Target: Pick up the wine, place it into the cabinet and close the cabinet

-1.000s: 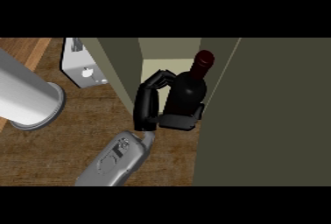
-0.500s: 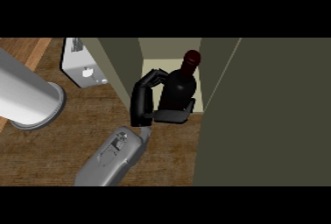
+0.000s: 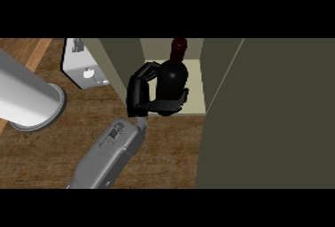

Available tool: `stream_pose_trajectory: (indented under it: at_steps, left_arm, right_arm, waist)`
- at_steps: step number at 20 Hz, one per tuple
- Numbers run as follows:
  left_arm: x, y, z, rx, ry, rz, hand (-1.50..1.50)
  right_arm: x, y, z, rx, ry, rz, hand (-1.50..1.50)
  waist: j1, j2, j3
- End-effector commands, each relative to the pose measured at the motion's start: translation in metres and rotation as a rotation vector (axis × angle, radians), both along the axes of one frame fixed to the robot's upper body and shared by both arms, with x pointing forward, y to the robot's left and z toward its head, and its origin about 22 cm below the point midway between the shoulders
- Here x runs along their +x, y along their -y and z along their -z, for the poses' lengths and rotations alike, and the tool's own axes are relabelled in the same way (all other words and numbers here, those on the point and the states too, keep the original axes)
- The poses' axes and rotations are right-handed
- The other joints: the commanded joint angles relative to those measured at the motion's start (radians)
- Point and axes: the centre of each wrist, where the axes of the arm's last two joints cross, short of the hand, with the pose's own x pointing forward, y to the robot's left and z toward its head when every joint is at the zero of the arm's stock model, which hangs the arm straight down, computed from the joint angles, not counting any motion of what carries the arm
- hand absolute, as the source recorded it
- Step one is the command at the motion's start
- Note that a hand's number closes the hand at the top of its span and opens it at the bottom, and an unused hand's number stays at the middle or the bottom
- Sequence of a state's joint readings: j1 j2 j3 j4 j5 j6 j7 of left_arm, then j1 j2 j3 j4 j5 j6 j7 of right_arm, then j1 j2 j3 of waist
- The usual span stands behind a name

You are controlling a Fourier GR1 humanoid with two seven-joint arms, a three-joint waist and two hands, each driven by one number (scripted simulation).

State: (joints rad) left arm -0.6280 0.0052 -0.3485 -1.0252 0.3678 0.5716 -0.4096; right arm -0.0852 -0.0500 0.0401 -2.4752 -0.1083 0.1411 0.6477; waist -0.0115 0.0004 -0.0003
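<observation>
The wine bottle [image 3: 173, 76] is dark with a red-capped neck and stands nearly upright in the mouth of the cabinet [image 3: 121, 62], over its pale shelf [image 3: 194, 105]. My left hand [image 3: 140, 94] is shut on the bottle's body. The fingers curl round its left side and the thumb sits under its lower right. The grey forearm [image 3: 108, 153] rises from the lower edge toward the hand. The cabinet's door [image 3: 268, 119] stands open at the right as a wide olive panel. My right hand does not show.
A large grey cylinder [image 3: 26, 99] stands on the wooden counter [image 3: 59, 150] at the left. A white boxy object [image 3: 83, 67] stands just left of the cabinet's side wall. The open door fills the right side of the view.
My left hand has carried the bottle farther in and to the left, so the bottle now stands over the shelf inside the cabinet. The forearm has followed.
</observation>
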Motion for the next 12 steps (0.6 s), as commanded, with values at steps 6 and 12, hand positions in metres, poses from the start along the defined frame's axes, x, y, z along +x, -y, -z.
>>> stream_pose_trajectory:
  at_steps: [6,12]
  left_arm:
    - [0.035,0.005,-0.013,-0.013,-0.071,0.015,1.50]
    - [0.047,-0.018,-0.006,0.036,-0.078,-0.005,1.50]
  right_arm:
    - [-0.015,0.004,-0.011,0.039,0.033,-0.057,-1.50]
    - [-0.015,0.007,-0.004,0.065,0.030,-0.041,-1.50]
  waist:
    - [-0.011,0.002,0.000]
    - [0.000,0.000,0.001]
